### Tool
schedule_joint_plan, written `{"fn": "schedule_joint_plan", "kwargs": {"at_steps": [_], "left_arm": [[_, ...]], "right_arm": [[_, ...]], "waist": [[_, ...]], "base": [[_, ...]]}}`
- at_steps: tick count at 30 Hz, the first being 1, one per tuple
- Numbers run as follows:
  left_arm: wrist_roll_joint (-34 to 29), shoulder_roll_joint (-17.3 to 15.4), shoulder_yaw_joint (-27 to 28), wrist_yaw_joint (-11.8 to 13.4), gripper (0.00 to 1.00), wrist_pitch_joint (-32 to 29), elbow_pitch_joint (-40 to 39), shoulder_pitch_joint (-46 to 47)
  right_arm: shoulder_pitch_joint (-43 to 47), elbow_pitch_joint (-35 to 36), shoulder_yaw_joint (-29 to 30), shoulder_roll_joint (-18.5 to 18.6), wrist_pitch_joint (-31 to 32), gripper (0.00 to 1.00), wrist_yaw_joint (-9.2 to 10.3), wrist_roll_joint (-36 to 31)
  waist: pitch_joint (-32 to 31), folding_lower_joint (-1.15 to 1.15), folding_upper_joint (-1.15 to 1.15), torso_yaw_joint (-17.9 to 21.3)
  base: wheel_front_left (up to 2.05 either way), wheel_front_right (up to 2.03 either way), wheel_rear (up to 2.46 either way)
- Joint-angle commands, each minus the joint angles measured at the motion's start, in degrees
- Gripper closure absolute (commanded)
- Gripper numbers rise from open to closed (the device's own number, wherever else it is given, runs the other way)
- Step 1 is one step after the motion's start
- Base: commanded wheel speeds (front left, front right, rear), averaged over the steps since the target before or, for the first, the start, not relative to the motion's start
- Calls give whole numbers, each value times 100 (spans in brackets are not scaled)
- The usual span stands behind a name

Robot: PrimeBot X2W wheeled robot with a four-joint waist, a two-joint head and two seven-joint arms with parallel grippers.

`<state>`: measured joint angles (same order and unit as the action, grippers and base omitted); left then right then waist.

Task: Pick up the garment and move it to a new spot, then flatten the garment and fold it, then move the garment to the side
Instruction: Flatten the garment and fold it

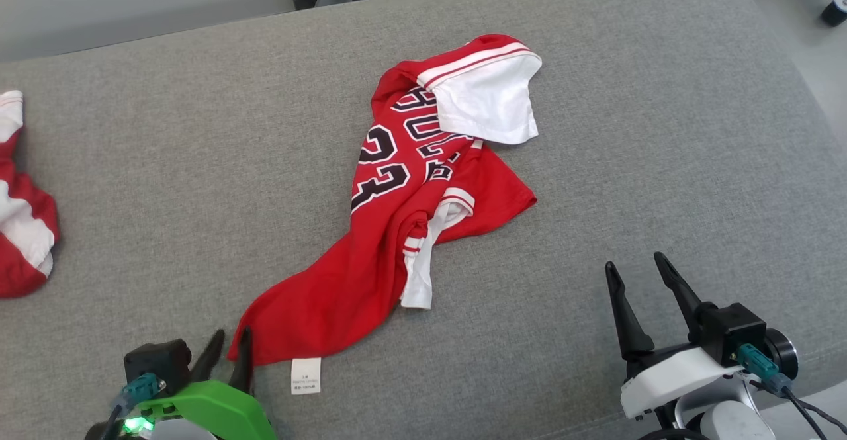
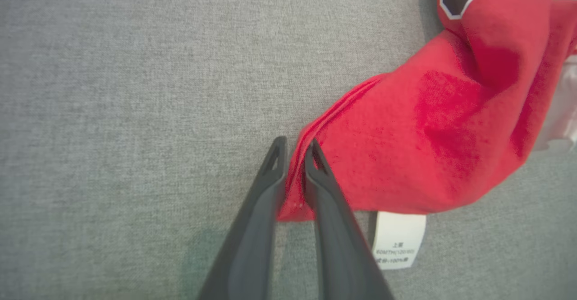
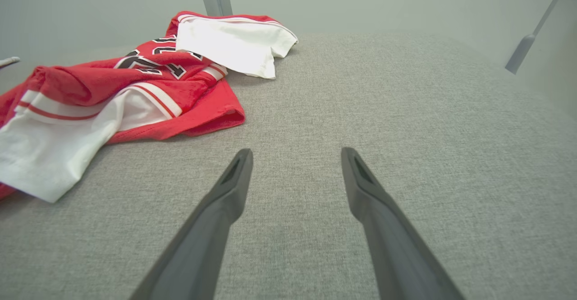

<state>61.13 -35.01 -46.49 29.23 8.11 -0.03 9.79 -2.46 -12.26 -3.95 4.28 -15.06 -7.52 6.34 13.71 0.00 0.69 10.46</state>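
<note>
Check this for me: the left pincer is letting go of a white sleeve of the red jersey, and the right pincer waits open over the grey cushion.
One slip: the left pincer is letting go of the jersey at its red bottom corner by the label, not a white sleeve, as the left wrist view shows. The rest holds.

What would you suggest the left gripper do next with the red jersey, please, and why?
Probably lift the left gripper slightly: it is letting go of the near corner of the jersey, which lies crumpled on the grey cushion, while the right gripper stands open, apart from it.
</note>
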Motion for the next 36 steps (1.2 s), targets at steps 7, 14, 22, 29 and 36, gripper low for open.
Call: {"fn": "schedule_joint_plan", "kwargs": {"at_steps": [7, 14, 22, 29, 36], "left_arm": [[-651, -304, -187, 695, 0, -112, -1650, 221], [-674, 98, -1038, 118, 0, -1141, -1668, 961], [-501, 634, -1209, -372, 0, -1367, -579, 1336], [-467, 753, -1175, -510, 0, -1283, -107, 1438], [-560, 1237, -1057, -802, 100, -824, 283, 1766]], "right_arm": [[33, 16, -12, -8, -16, 0, 6, 34], [-49, -2, -25, -41, -16, 0, 6, 63], [-64, 0, -35, -93, -16, 0, 6, 107], [-61, -5, 15, -111, -16, 0, 6, 109], [-132, -11, -15, -125, -16, 0, 6, 112]], "waist": [[-26, 0, -69, 220], [83, 0, -69, 407], [128, 0, -69, 649], [168, 0, -69, 689], [164, 0, -69, 696]], "base": [[0, 0, 0], [0, 0, 0], [0, 0, 0], [0, 0, 0], [0, 0, 0]]}}
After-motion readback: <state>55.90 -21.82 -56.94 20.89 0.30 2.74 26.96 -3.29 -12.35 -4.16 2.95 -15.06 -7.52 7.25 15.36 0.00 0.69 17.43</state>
